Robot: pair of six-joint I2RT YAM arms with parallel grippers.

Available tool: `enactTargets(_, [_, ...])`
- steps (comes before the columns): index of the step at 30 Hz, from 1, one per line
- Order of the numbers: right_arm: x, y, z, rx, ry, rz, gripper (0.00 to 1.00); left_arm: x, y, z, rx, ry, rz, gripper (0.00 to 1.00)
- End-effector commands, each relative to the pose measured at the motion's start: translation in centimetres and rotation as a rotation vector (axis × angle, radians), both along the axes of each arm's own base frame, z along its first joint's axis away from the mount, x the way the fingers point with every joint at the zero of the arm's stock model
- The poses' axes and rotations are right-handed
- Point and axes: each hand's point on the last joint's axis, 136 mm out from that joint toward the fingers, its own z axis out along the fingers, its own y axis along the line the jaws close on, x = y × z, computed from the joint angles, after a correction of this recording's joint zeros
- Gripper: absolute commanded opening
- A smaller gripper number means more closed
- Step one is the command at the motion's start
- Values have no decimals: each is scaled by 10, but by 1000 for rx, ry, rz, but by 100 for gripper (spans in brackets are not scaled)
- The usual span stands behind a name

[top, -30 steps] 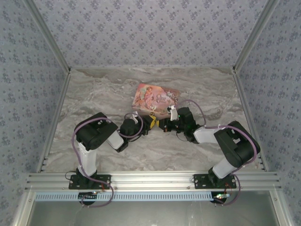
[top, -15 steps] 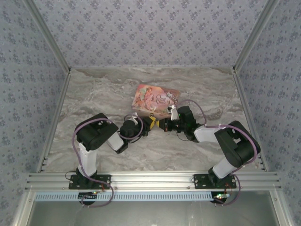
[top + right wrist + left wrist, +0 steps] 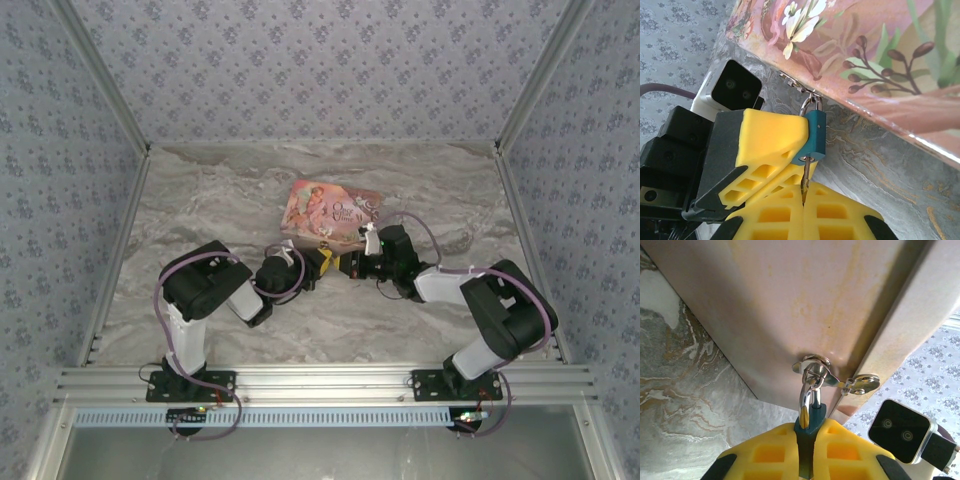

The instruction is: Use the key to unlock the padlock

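From where I stand I count two arms, the left arm (image 3: 205, 285) and the right arm (image 3: 500, 310). There are two grippers, the left gripper (image 3: 807, 440) and the right gripper (image 3: 802, 205). I also see one pink box (image 3: 332, 210), one padlock (image 3: 815, 137), one key (image 3: 805, 181) and one table (image 3: 200, 200).

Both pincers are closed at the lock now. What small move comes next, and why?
Probably roll the right pincer to turn the key. It looks seated in the underside of the padlock, the left pincer clamps the body, and the shackle looks closed through the hasp on the pink box.
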Motion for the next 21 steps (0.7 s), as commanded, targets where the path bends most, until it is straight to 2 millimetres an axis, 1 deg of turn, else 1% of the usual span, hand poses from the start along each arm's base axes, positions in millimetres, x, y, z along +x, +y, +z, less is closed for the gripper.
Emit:
enactTargets(1, [18, 4, 38, 65, -84, -21, 0, -7, 1, -13, 41, 0, -15, 0])
enactTargets(11, [22, 14, 53, 130, -69, -28, 0, -10, -8, -15, 45, -3, -30, 0])
enactTargets(16, [27, 14, 51, 113, -65, -41, 0, -12, -9, -16, 42, 2, -35, 0])
enactTargets(21, [33, 25, 53, 129, -59, -24, 0, -14, -12, -15, 37, 2, -39, 0])
